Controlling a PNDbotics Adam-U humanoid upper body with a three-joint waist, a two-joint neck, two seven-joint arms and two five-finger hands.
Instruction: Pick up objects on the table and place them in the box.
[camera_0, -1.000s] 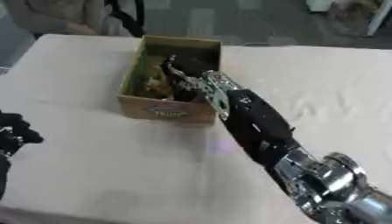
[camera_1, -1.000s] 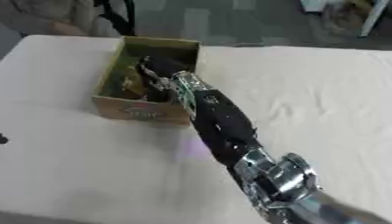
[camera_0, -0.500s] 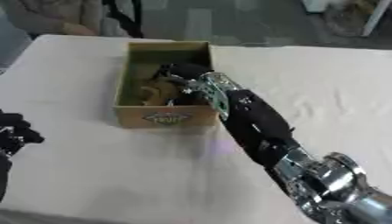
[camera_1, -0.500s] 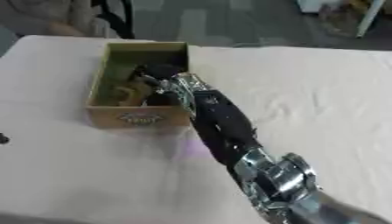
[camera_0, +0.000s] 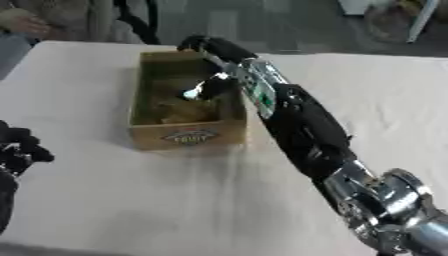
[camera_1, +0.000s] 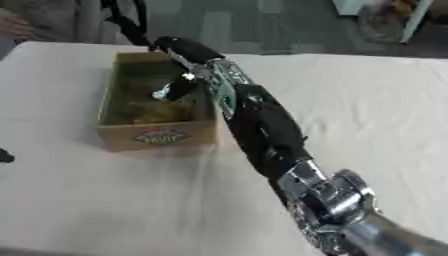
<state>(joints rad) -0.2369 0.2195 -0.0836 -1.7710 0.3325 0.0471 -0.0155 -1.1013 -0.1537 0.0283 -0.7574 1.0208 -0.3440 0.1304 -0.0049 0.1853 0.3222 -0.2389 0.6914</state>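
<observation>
- Our right hand's fingers (camera_0: 203, 44) are open, raised above the box (camera_0: 185, 137); we cannot tell whether they hold anything, since they read only as a dark curved shape.
- A moment ago that right hand (camera_0: 214, 47) sat lower, down among the contents in the middle of the box. Now it has risen above the rim, with something pale and shiny (camera_0: 194, 92) showing below the wrist, inside the box.
- We judge this as the drop finished and the arm starting to lift out, though the release itself is not visible.
- The things to be boxed lie as a brownish heap (camera_0: 179, 111) on the box floor; the table (camera_0: 175, 200) around the box shows no loose item in either view.
- Our left hand (camera_0: 19, 150) waits at the lower left edge, its fingers curled and holding nothing.
- If more objects remain, they lie outside what we can see.
</observation>
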